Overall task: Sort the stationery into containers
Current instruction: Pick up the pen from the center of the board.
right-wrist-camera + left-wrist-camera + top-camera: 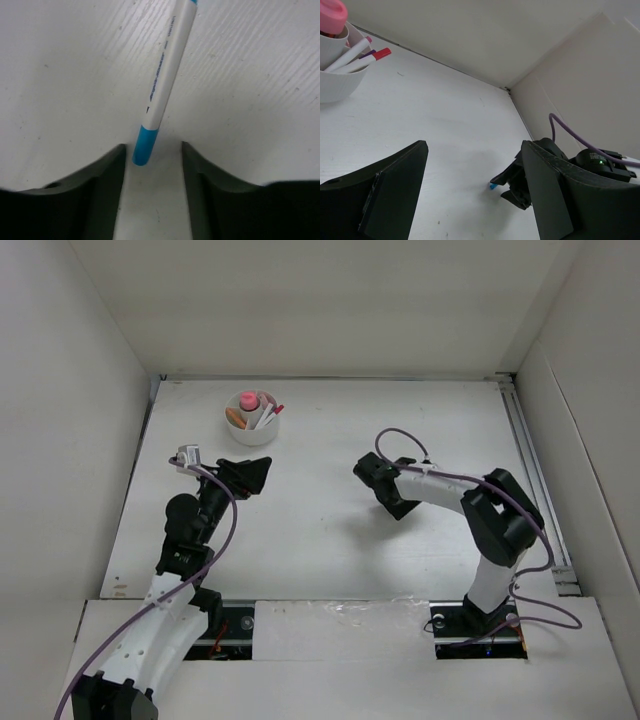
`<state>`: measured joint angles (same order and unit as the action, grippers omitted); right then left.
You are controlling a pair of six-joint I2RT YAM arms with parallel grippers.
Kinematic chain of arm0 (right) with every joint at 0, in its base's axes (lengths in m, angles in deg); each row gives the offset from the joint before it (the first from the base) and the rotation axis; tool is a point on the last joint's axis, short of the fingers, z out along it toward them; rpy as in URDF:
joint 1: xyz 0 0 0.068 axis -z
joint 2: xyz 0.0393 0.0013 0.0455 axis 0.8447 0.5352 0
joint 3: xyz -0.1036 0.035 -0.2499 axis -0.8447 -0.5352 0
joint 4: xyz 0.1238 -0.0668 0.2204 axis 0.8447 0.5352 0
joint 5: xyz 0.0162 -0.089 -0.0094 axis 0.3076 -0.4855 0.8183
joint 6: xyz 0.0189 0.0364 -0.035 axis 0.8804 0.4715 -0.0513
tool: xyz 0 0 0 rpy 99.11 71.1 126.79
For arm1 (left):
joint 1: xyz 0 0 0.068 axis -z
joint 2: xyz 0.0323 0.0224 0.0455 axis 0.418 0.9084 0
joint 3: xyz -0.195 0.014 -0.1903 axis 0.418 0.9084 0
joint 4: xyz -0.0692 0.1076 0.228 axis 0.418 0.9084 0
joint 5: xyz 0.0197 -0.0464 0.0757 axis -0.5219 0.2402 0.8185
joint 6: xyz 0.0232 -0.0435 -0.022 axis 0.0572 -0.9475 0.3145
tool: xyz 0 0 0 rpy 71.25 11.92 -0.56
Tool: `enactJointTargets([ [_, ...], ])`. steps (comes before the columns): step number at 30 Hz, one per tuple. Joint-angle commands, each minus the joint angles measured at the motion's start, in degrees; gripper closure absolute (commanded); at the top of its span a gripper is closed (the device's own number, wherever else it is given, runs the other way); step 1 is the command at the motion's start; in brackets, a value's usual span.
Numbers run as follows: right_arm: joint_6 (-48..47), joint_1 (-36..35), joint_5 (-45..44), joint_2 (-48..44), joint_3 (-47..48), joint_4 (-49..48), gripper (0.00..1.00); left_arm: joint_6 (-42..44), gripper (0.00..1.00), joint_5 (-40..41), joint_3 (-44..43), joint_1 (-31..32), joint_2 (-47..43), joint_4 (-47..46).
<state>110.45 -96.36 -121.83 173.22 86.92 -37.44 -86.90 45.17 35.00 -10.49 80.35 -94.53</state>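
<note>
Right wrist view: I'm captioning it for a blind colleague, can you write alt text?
A thin white pen with a blue cap lies on the white table, its blue end between the open black fingers of the right gripper. The jaws stand wider than the pen and do not clamp it.
</note>
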Motion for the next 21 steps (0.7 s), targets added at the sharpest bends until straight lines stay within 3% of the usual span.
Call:
enactJointTargets([
  [1, 0.0, -1.0, 0.5, 2.2, 3.4, -0.3, 0.46, -0.2, 0.27, -1.1, -2.0, 0.3, -0.2, -3.0],
  [2, -0.8, -1.0, 0.5, 2.8, 3.4, -0.3, 0.60, -0.2, 0.27, -1.1, -2.0, 0.3, -0.2, -3.0],
  [3, -1.3, -1.0, 0.5, 3.6, 4.0, -0.3, 0.66, -0.2, 0.27, -1.1, -2.0, 0.3, -0.2, -3.0],
  [9, -12.4, -4.9, 0.5, 5.2, 6.1, -5.9, 0.85, -0.2, 0.27, -1.1, -2.0, 0.3, -0.2, -3.5],
  [13, -19.4, -8.3, 1.1, 7.9, 10.6, -7.6, 0.89, -0.2, 0.27, -1.6, -1.5, 0.3, -0.2, -3.5],
  [18, -20.0, -11.8, -2.3, 10.9, 13.7, -3.7, 0.92, -0.2, 0.27, -1.6, -1.5, 0.3, -0.2, -3.5],
  [19, -20.0, -12.5, -2.9, 10.9, 13.7, -3.1, 0.90, -0.2, 0.27, -1.6, -1.5, 0.3, -0.2, -3.5],
  [21, -17.5, -12.5, -4.6, 10.9, 13.7, -1.6, 0.72, -0.2, 0.27, -1.6, -1.5, 0.3, -0.2, -3.5],
])
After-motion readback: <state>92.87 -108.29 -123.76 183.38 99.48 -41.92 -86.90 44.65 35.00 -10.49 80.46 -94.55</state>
